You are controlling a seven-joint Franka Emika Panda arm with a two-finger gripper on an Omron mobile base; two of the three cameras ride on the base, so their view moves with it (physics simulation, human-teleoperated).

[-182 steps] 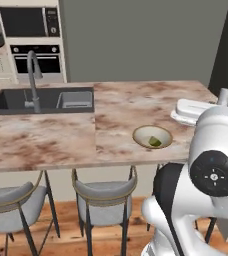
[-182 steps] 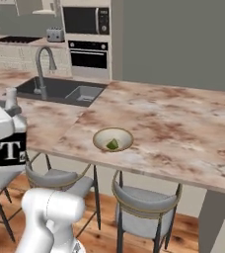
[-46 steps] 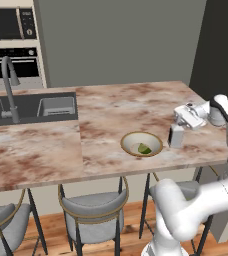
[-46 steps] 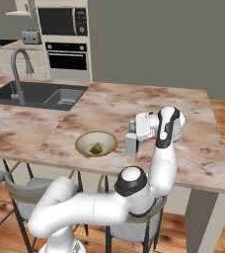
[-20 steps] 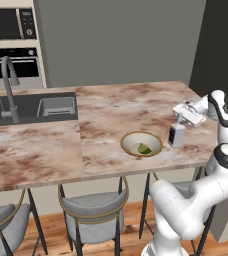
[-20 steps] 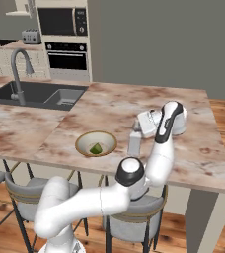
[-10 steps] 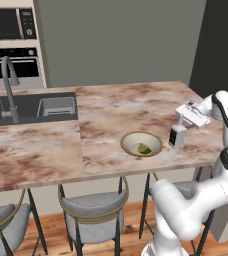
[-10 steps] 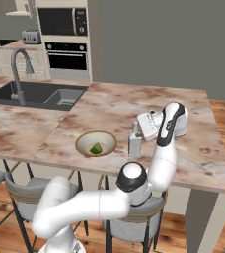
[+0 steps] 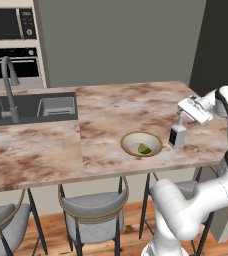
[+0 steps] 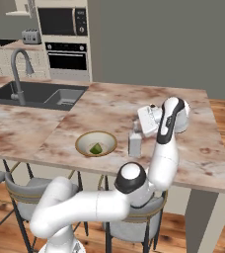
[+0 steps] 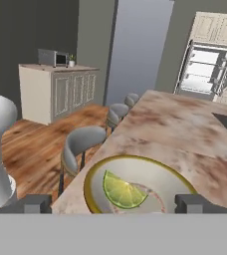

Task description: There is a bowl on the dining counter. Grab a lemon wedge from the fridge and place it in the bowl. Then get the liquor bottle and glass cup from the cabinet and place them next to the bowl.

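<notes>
On the dining counter (image 9: 106, 112) stands the bowl (image 9: 131, 144), pale with a gold rim, holding the lemon wedge (image 9: 144, 148). Just right of it the small pale liquor bottle (image 9: 177, 136) stands upright on the counter, also seen as liquor bottle (image 10: 134, 142). My gripper (image 9: 184, 111) hovers open just above and beside the bottle's neck, touching nothing. In the hand view the fingertips (image 11: 36, 203) stand wide apart over the bowl (image 11: 135, 164) and lemon wedge (image 11: 123, 191). The fridge (image 11: 207, 67) stands open at the far end. The glass cup is out of view.
A dark sink (image 9: 36, 107) with a tall grey tap (image 9: 8, 87) sits at the counter's left. Grey stools (image 9: 93, 227) line the near side. Wall ovens (image 10: 65, 42) stand behind. Bare counter lies beyond and right of the bottle.
The jaws have opened and let go of the liquor bottle, which now stands by itself beside the bowl. The hand has drawn back slightly up and to the right.
</notes>
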